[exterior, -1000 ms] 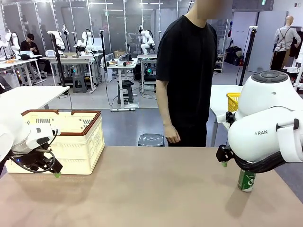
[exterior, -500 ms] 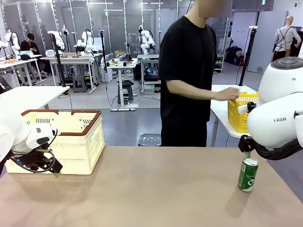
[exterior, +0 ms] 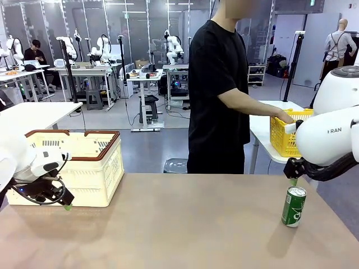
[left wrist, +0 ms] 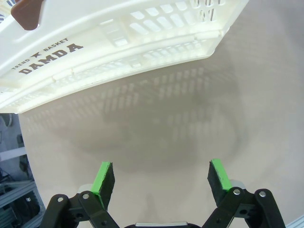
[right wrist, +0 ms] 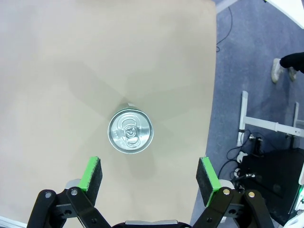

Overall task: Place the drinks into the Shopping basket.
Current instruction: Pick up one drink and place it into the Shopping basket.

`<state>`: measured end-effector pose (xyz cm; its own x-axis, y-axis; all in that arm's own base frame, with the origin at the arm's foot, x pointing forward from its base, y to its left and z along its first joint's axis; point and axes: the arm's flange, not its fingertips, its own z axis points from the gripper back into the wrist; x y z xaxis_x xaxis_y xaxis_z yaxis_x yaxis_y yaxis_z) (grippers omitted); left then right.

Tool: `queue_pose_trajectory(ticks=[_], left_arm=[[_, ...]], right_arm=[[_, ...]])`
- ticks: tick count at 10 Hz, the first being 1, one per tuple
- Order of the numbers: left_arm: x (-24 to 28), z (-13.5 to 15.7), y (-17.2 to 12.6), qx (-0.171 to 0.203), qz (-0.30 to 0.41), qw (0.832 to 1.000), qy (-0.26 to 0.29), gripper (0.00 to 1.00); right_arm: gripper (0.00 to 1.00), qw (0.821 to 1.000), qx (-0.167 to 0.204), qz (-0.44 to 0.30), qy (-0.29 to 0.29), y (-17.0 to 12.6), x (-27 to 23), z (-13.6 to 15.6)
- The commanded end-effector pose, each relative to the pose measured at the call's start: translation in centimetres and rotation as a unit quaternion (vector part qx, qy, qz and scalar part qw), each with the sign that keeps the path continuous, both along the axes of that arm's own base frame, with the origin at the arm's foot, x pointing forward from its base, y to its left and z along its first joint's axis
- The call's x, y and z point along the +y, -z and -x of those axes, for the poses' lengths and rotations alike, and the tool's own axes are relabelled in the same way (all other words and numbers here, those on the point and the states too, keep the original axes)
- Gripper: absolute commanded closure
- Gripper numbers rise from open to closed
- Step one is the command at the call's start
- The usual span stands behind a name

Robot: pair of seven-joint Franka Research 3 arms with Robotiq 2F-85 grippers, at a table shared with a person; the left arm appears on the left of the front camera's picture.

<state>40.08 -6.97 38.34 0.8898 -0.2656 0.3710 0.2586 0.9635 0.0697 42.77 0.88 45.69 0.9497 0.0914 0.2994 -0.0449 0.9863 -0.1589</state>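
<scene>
Green can [right wrist: 130, 131] below spread right fingers [right wrist: 91, 176]

Glossy metal can [exterior: 294, 206], perforated plastic basket [exterior: 92, 162], matt tabletop [exterior: 179, 230].

Front view faces the person [exterior: 219, 95] across the table [exterior: 185, 227]; wrist views look down, sharing its can [exterior: 294, 206] and basket [exterior: 106, 168].

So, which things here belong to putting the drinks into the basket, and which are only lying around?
For the job:
- green can, upright on the table, right side
- cream Shopping basket, left side

Just around:
- yellow mesh basket, beyond the table at the right
- person's hand at its rim
</scene>
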Motion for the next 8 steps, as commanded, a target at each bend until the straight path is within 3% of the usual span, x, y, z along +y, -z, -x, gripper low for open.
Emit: queue_pose_trajectory(ticks=[1, 8], left_arm=[[0.0, 0.0, 0.1, 0.001, 0.000, 1.000, -0.001, 0.00], [0.0, 0.0, 0.1, 0.001, 0.000, 1.000, -0.001, 0.00]], right_arm=[[0.00, 1.000, 0.005, -0.025, -0.009, -0.1, -0.5, -0.9], [0.00, 0.997, 0.047, -0.053, -0.001, 4.2, -0.9, -3.8]])
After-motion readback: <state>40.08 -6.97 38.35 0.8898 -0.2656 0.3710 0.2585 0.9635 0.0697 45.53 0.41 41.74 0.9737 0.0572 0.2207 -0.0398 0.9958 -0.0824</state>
